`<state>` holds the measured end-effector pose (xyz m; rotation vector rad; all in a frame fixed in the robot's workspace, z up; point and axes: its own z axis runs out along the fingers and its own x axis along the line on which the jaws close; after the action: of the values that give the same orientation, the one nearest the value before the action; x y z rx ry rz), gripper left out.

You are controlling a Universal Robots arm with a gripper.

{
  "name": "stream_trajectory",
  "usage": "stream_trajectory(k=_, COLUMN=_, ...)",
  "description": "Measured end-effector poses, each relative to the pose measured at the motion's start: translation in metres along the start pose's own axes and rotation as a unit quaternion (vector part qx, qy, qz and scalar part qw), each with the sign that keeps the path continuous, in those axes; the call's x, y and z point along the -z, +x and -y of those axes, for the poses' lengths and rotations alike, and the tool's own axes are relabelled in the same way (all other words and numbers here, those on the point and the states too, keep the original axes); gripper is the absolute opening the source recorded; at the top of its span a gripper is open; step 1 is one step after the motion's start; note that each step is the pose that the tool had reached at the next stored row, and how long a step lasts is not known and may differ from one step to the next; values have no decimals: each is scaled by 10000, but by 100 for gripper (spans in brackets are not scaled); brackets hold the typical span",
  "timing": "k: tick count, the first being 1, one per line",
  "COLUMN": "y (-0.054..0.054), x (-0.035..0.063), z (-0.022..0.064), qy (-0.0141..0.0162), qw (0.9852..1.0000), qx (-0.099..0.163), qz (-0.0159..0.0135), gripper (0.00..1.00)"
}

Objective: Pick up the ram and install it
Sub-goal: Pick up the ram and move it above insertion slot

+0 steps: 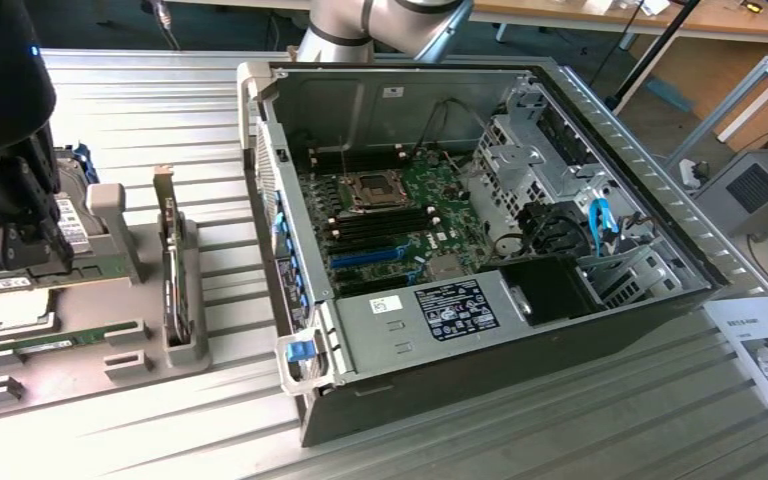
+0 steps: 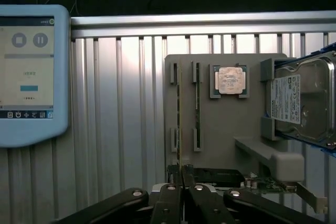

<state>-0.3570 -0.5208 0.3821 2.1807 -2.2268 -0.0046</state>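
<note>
So the pincer [image 2: 180, 171] is clamped all the way down on the thin top edge of the ram [image 2: 178, 108], fingers pinched tight with the stick between them. The ram is on edge over the outermost slot row of the grey tray [image 2: 231, 124], on the side of the tray away from the hard drive [image 2: 302, 100]. Honestly can't tell if it's lifted clear of the slots or still sitting in them. The second ram stick [image 2: 197, 103] sits in the next slot row in, just beside the first. After that there's the processor chip [image 2: 230, 81] in its pocket mid-tray, then the hard drive propped at the tray's far end. An expansion card [image 1: 171, 270] stands on edge along the tray side facing the PC case [image 1: 491, 250]. The case lies open just off the tray on the ribbed metal worktop [image 2: 121, 103]. A tablet [image 2: 26, 72] lies off the tray's ram side.
</note>
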Motion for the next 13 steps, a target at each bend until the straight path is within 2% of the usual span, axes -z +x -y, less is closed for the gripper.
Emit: stream_trajectory(k=13, y=-4, x=5, z=212, qy=0, qw=10000, qx=0, qz=0, gripper=12)
